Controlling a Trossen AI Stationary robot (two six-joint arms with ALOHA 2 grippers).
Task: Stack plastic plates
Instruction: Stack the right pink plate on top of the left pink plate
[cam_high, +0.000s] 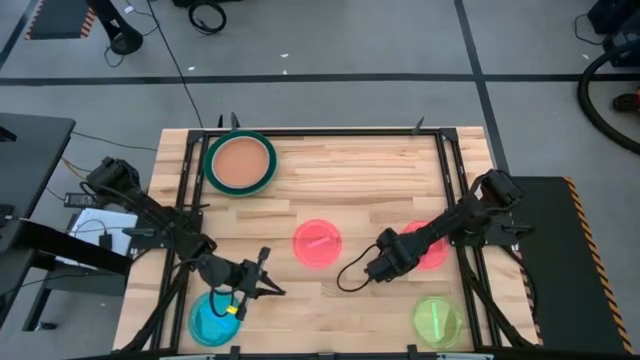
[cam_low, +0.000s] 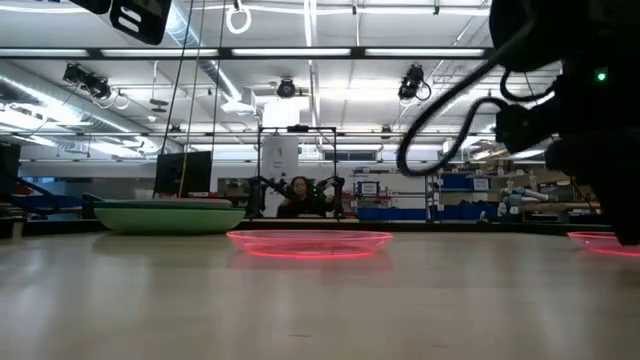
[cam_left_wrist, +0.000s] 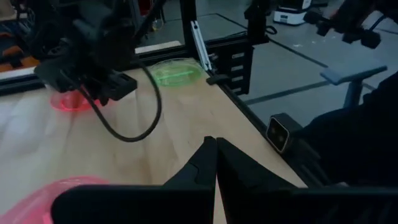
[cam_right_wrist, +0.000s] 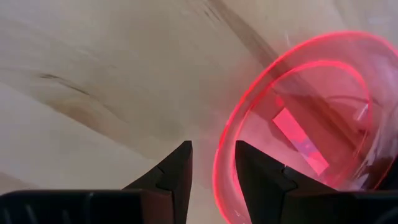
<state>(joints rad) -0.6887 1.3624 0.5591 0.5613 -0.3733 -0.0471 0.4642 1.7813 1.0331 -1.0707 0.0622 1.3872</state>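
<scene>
A stack of large plates, brown on top with a green rim showing, rests on the table's far left. A small red plate lies flat at the centre. Another pinkish one lies partly under the right arm. A lime plate lies near right and a cyan plate near left. My right gripper is open a little, close beside the pinkish plate's left rim, which shows in the gap. My left gripper is shut beside the cyan plate.
A black frame runs along the table's left, right and far sides. A black cable loops off the right wrist above the wood. Bare wood lies between the stack and the small plates. A person sits far behind the table.
</scene>
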